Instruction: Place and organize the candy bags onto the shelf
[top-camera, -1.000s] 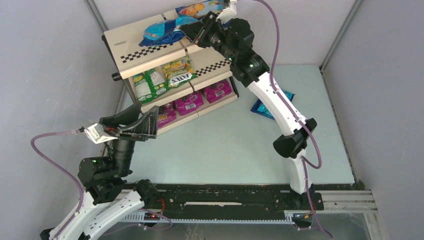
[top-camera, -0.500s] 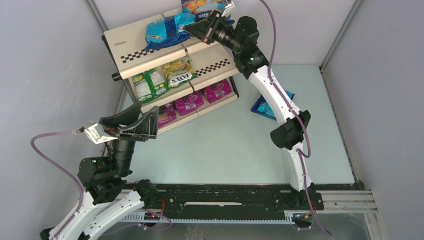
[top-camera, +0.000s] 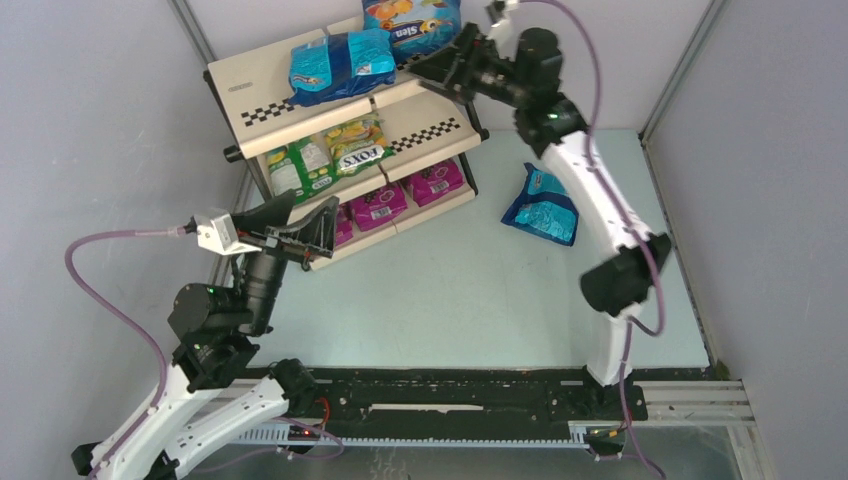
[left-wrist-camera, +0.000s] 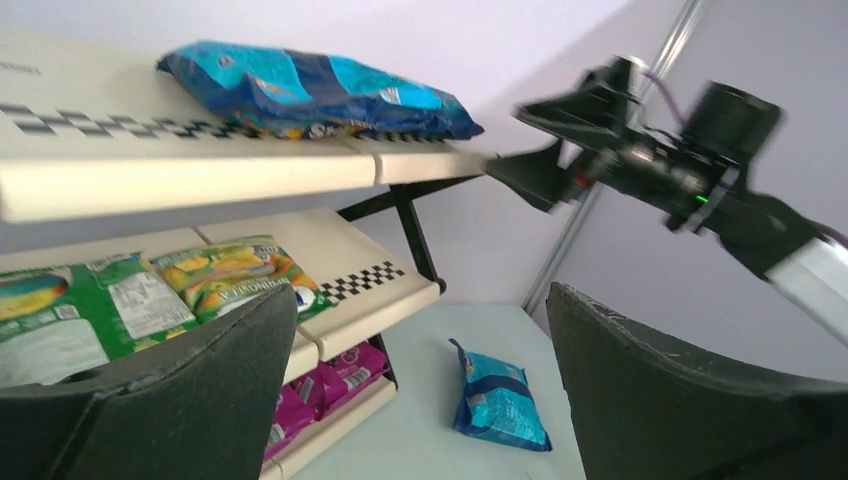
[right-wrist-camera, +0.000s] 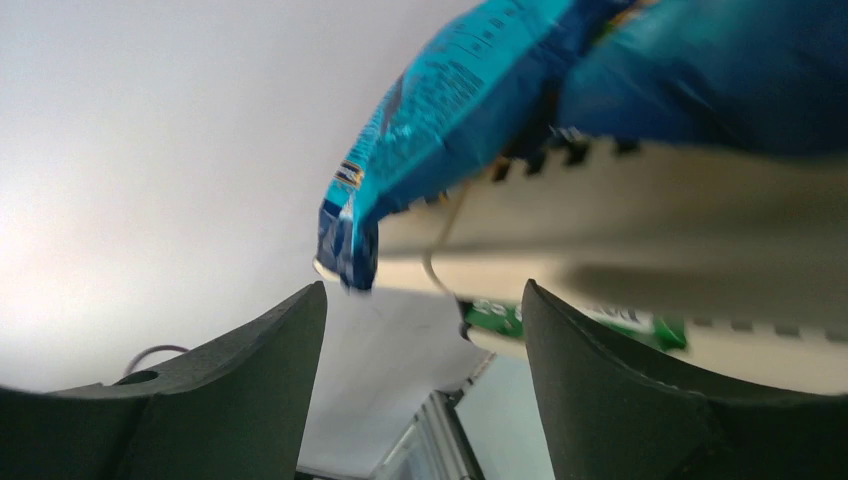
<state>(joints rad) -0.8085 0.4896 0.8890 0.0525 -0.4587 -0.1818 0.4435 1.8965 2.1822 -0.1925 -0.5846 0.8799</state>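
The shelf (top-camera: 262, 95) stands at the back left. On its top tier lie a teal-blue candy bag (top-camera: 340, 65) and a blue bag with orange fruit art (top-camera: 412, 22). Green-yellow bags (top-camera: 300, 165) fill the left half of the middle tier, and magenta bags (top-camera: 435, 180) the bottom one. Another teal-blue bag (top-camera: 545, 205) lies on the table. My right gripper (top-camera: 440, 75) hangs open and empty just right of the top tier; its wrist view shows the teal bag (right-wrist-camera: 470, 100) above the shelf edge (right-wrist-camera: 620, 240). My left gripper (top-camera: 308, 212) is open and empty near the shelf's lower left front.
Grey walls close in the light table (top-camera: 480, 290) on the left, back and right. The right arm's elbow (top-camera: 620, 280) hangs over the table's right side. A black rail (top-camera: 450, 395) runs along the near edge.
My right gripper has opened, let go of the teal-blue bag on the top tier and drawn back to the right. The left arm has shifted slightly right.
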